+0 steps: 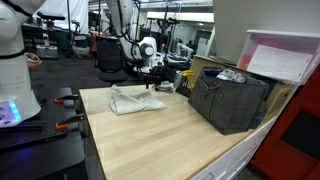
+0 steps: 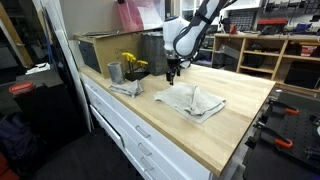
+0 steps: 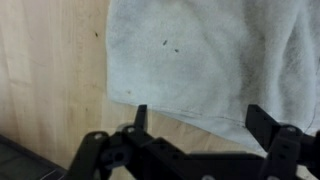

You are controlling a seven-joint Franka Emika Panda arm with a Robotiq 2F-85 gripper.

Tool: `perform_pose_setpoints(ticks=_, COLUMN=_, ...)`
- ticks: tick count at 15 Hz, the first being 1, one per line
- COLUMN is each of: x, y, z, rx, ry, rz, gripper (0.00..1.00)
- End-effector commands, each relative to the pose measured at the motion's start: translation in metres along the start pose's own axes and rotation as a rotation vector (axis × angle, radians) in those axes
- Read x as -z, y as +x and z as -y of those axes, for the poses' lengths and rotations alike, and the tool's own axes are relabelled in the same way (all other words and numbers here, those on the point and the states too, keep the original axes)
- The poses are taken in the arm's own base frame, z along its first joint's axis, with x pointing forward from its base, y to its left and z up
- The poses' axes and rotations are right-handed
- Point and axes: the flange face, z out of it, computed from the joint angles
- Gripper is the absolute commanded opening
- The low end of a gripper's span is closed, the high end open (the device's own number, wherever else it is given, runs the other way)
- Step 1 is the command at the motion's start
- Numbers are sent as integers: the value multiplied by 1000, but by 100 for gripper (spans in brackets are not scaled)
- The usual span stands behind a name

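My gripper [image 3: 198, 116] hangs wide open and empty above the edge of the grey cloth [image 3: 210, 55] on the wooden bench [image 3: 50, 70].

you get even overhead room light in both exterior views. the wooden table top [image 1: 150, 140] reads pale and bright, with a soft sheen rather than hard glare. shadows are weak: a thin one hugs the grey cloth [image 2: 190, 100], and the space below the bench goes dark. a small blue light [image 1: 10, 112] glows at the frame edge. far shelves look soft and grainy. your wrist view is dimmer and blurred, the cloth weave is smeared, and the gripper [image 3: 196, 118] is a near-black, out-of-focus silhouette.
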Motion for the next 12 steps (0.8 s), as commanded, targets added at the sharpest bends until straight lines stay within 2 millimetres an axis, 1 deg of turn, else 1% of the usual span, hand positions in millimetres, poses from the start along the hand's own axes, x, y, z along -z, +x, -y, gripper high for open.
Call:
perform_pose_setpoints(ticks=1, x=-25, y=26, z=-18, rx=-69, ry=18, rz=28, gripper=100)
perform_pose_setpoints(ticks=5, x=-54, y=41, z=-30, rx=-118, ry=16, rz=58, gripper=100)
perform_pose_setpoints(ticks=8, x=-81, y=40, z=-36, rx=-128, ry=-20, rz=95, gripper=100)
perform_pose_setpoints(ticks=12, x=-107, y=37, z=-43, rx=-137, ry=-46, rz=134, gripper=100)
